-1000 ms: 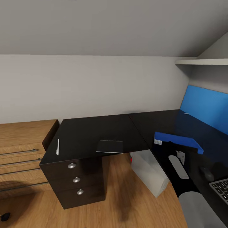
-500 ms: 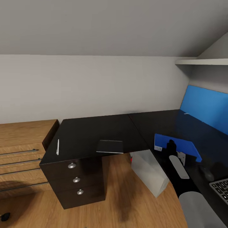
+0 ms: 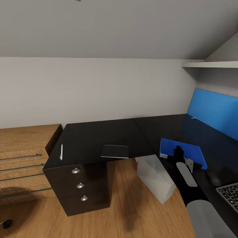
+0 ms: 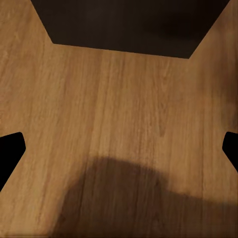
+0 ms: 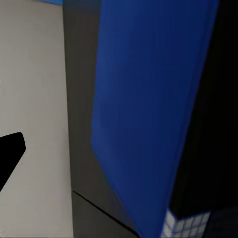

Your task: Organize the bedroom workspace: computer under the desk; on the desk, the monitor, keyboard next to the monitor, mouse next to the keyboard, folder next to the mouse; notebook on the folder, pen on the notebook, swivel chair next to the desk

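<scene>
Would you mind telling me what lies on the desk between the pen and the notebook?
Nothing: in the head view, the stretch of black desk top between the pen and the notebook is bare.

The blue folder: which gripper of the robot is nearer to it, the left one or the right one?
The right gripper. It is at the folder above the desk, and its wrist camera sees the blue cover from very close. The left gripper faces the wooden floor, away from the folder.

Pale grey wall (image 3: 99,89) under sloped ceiling (image 3: 115,26); wood plank floor (image 3: 132,211) below; light-wood drawer unit (image 3: 23,148) left of wall; white shelf (image 3: 211,64) above blue wall panel (image 3: 215,110).
</scene>
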You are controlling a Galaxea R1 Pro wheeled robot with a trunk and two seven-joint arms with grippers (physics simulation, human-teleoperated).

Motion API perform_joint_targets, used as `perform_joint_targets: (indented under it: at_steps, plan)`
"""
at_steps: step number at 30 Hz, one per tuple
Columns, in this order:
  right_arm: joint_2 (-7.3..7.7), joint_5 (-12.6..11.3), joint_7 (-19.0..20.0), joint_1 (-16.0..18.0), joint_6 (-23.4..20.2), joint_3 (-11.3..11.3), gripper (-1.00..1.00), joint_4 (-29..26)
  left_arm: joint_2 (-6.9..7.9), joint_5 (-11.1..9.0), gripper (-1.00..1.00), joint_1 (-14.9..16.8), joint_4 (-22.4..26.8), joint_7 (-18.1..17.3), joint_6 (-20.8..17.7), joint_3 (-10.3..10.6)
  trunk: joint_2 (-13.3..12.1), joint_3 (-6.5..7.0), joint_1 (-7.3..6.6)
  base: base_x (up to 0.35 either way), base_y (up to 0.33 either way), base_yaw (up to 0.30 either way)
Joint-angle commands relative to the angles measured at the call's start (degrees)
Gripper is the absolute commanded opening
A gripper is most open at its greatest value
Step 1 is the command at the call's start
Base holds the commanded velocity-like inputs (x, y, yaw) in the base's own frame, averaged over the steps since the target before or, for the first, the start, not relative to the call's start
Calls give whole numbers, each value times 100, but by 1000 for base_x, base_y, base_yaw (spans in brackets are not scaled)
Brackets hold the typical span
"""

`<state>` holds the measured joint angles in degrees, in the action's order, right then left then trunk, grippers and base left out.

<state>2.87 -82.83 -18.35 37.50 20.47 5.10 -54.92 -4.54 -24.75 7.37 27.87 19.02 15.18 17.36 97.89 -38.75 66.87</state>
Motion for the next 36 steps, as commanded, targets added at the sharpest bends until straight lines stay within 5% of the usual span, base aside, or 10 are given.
perform_joint_targets:
  at_steps: [1, 24, 36]
  plan:
    - [3, -53, -5, 3, 36, -10, 100, -7, 5, -54, 100, 4, -1, 40, 29, 48, 3, -6, -1, -35, 0, 0]
    - [-3, -34, 48, 3, 52, -33, 100, -27, 6, -53, 100, 6, -1, 31, 23, 63, 3, -6, -1, -57, -14, 0]
    - [-39, -36, 264, -2, 69, -44, 100, -55, 6, -65, 100, 6, -9, 57, 12, 50, -479, 210, -265, -3, -1, 0]
